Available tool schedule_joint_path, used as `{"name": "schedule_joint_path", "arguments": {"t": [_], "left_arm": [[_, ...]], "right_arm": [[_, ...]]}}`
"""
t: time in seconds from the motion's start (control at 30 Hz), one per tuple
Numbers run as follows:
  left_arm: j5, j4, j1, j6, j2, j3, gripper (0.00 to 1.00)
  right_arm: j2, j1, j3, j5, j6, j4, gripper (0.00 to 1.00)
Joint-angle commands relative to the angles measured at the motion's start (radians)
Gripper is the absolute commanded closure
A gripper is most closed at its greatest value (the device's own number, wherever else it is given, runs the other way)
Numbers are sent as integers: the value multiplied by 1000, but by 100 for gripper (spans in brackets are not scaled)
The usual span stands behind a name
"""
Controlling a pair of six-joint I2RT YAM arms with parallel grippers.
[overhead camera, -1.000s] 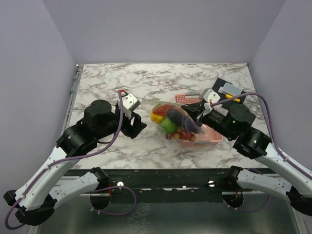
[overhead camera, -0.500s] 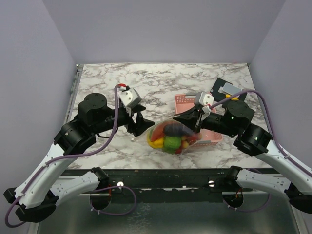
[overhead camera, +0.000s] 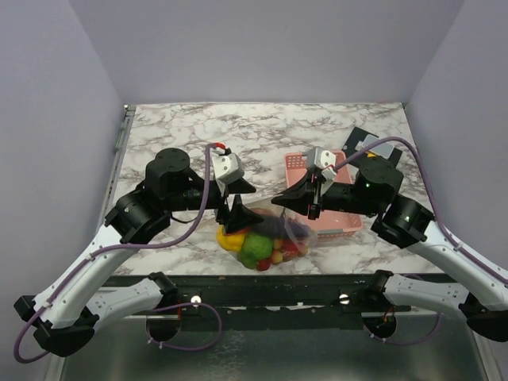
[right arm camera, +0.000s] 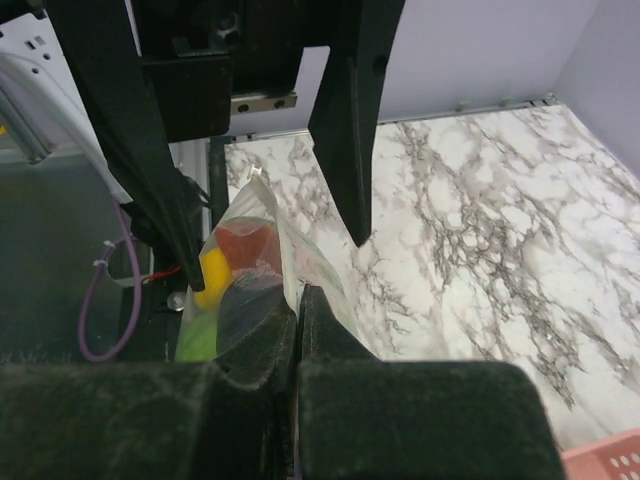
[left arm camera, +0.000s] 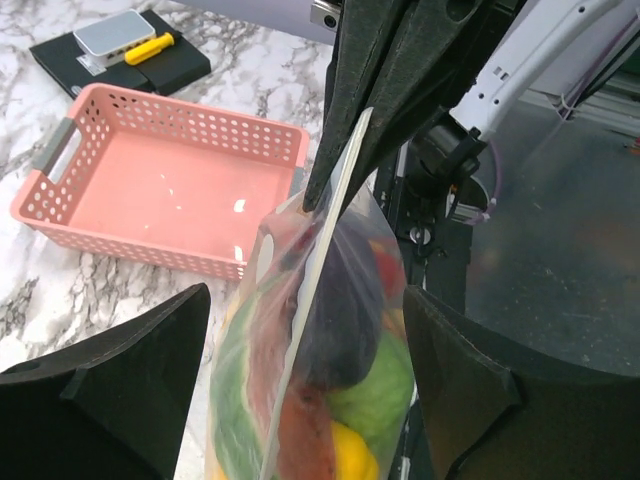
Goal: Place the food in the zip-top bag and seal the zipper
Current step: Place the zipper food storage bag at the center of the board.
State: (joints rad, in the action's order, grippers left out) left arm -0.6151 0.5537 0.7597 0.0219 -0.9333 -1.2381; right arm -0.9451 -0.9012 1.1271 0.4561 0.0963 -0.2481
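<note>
at the near edge of the table the zip-top bag now hangs closer in than a second ago, with the food packed inside. the right gripper stays pinched shut on its top corner. the left gripper has swung in and spread wide, straddling the zipper without touching it. loading looks done and sealing comes next. behind, the pink basket sits bare.

White marble-veined table fills middle of overhead view, dark metal rail along near edge. Pink perforated basket right of centre, flat on top. Black mat upper right behind basket, carrying grey box and yellow piece
</note>
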Motion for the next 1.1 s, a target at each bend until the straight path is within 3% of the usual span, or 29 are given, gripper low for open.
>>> {"name": "schedule_joint_path", "arguments": {"t": [0.0, 0.2, 0.3, 0.53, 0.87, 0.97, 1.07], "left_arm": [[-58, -30, 3, 16, 3, 46, 21], [-30, -32, 3, 41, 0, 94, 29], [-49, -33, 4, 51, -9, 104, 41], [-61, -40, 3, 55, -48, 108, 100], [86, -47, 3, 49, -20, 118, 100], [166, -45, 3, 56, -13, 119, 100], [247, -38, 4, 66, -14, 117, 100]], "right_arm": [[-17, 1, 36, 85, -43, 140, 99], [-49, 1, 49, 121, -54, 165, 99], [-52, 1, 46, 122, -61, 181, 99], [-70, 1, 19, 97, -62, 203, 99], [-81, 0, 14, 18, -53, 172, 99], [-68, 1, 14, -76, -42, 135, 88], [-38, 1, 7, -172, -23, 108, 67]]}}
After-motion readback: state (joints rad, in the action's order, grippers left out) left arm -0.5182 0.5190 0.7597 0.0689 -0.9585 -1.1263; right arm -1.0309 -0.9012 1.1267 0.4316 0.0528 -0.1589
